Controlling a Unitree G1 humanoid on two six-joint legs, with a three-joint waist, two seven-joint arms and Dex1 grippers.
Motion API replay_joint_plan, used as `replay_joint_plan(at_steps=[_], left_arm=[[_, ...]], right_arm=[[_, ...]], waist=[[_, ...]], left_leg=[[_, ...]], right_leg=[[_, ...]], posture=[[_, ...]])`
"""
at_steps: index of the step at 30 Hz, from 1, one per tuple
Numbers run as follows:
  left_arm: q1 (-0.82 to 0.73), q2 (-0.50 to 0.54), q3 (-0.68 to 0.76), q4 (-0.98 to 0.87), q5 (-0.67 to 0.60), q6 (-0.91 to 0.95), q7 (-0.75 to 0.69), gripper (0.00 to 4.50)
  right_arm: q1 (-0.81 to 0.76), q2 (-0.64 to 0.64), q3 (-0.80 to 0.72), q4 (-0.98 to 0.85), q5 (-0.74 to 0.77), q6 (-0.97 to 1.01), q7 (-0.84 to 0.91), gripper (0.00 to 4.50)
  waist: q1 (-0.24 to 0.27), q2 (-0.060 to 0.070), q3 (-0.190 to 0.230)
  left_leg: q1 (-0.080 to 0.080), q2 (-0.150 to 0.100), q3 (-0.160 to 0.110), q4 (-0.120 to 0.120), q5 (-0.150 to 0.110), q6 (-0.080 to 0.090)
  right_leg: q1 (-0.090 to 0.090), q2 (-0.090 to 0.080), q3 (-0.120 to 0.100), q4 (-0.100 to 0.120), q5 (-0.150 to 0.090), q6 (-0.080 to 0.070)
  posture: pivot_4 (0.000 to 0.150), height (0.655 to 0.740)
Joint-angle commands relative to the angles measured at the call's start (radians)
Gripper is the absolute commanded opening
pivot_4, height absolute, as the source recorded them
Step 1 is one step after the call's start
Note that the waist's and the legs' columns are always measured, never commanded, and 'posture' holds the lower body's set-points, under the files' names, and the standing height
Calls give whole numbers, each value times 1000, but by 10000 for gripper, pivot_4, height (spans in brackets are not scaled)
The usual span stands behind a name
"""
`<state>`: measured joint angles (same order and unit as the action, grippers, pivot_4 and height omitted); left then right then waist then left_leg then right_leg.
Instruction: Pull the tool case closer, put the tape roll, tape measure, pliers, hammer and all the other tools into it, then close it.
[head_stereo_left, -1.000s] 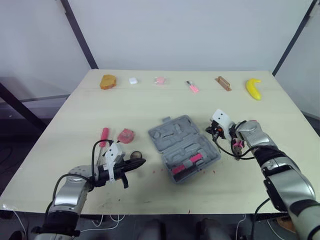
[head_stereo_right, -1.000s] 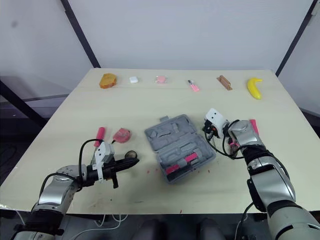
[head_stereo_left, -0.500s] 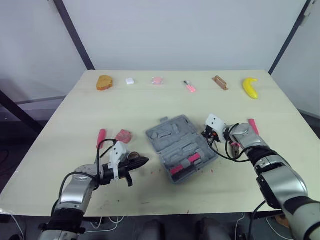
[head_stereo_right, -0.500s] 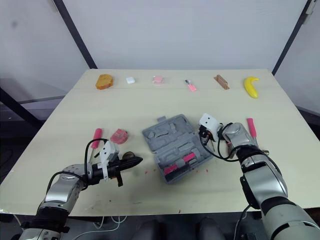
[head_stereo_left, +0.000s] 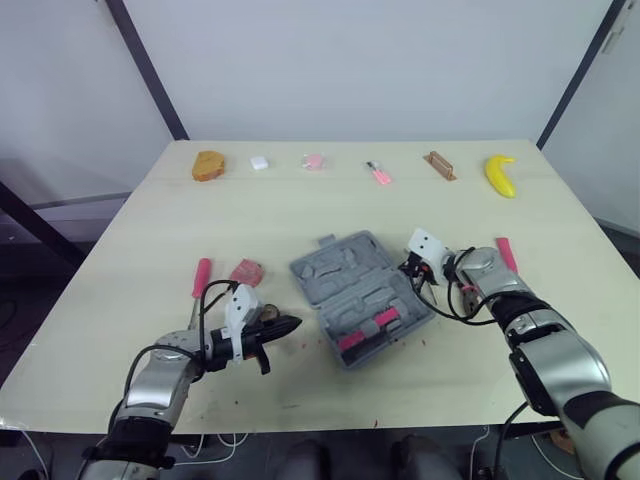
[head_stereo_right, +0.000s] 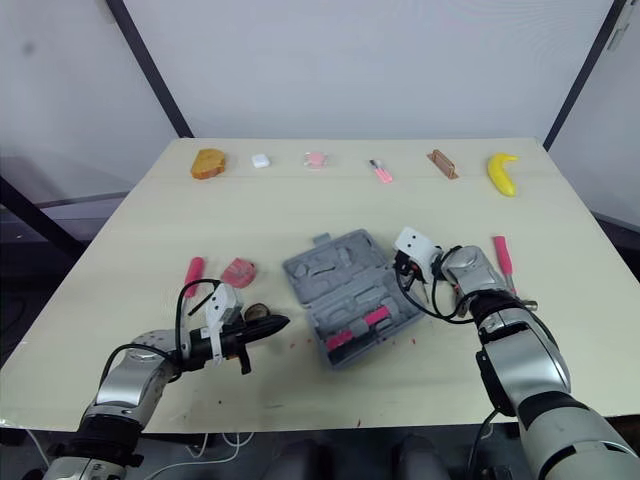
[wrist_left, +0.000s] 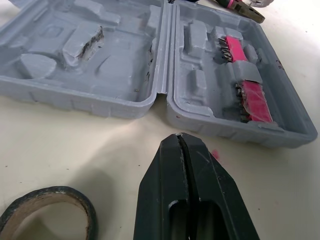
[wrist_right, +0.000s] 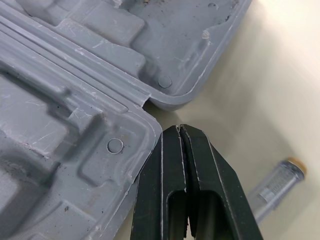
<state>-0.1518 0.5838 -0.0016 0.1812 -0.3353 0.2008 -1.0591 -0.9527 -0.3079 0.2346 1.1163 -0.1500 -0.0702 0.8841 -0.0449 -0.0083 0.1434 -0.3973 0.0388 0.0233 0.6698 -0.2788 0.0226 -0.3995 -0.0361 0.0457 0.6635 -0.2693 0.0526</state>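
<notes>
Both closed and empty: your right end effector (wrist_right: 178, 132) sits at the hinge end of the open grey plastic tool case (head_stereo_left: 360, 295), and your left end effector (wrist_left: 178, 140) points at it beside the dark tape roll (wrist_left: 60, 191). Pulling the case closer looks in hand. Next, catch the rim and drag it nearer.

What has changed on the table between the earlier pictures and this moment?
The left claw, shut, moved a little forward toward the open tool case. The right claw, shut, moved in to the case's rim. Nothing was gripped or released. The case and the tape roll hardly moved.
</notes>
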Motion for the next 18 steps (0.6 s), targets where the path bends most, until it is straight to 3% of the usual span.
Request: replay_joint_plan(at_steps=[1,18], left_arm=[[-2,5,6,-25,4,-1,6,0],[-61,-12,-9,70,19,35,14,0]], right_arm=[[-20,11,-5,-12,4,-17,42,607],[0,15,-4,-33,3,-13,86,607]], waist=[[0,0,0],[0,0,0]], left_leg=[[0,0,0,0,0,0],[0,0,0,0,0,0]], right_leg=[[0,0,0,0,0,0],[0,0,0,0,0,0]], posture=[[1500,7400],[1500,7400]])
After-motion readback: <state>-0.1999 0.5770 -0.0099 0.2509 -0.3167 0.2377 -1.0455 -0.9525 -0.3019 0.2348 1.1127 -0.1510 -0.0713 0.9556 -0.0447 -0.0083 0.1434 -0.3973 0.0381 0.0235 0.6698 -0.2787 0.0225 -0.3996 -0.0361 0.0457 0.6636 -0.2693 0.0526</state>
